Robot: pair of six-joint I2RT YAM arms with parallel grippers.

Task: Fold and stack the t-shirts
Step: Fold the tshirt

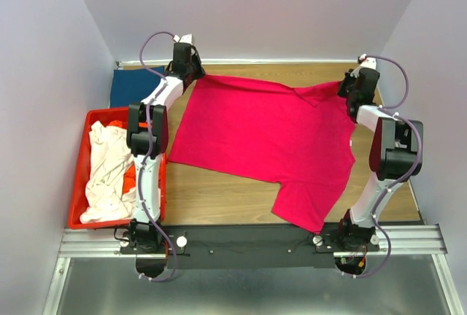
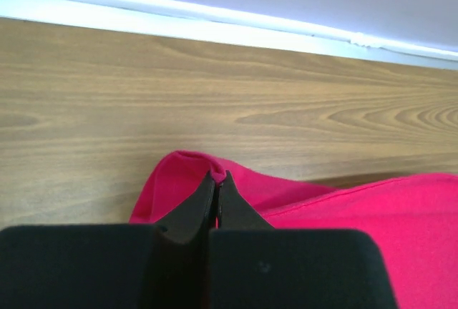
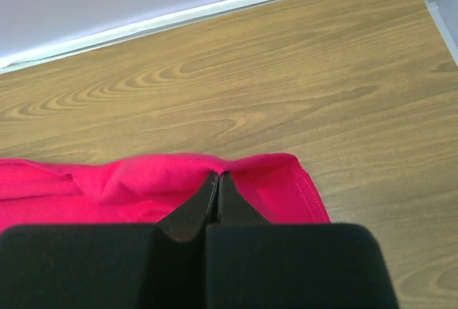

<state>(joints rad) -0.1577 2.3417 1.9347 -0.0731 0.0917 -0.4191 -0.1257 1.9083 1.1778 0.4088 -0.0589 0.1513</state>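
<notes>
L jaws tight on pink tee (image 2: 401, 223) edge, wood table (image 2: 215, 94) beyond

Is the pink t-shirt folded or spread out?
Spread out. The pink t-shirt lies opened out across the table, while the jaws of the left arm and right arm pinch its far corners.

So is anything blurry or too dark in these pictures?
Top view: even soft light, sharp throughout, no glare. Left wrist view: table grain crisp, left gripper a near-black mass with little detail. Right wrist view: the same for the right gripper; shirt stitching clear.
</notes>
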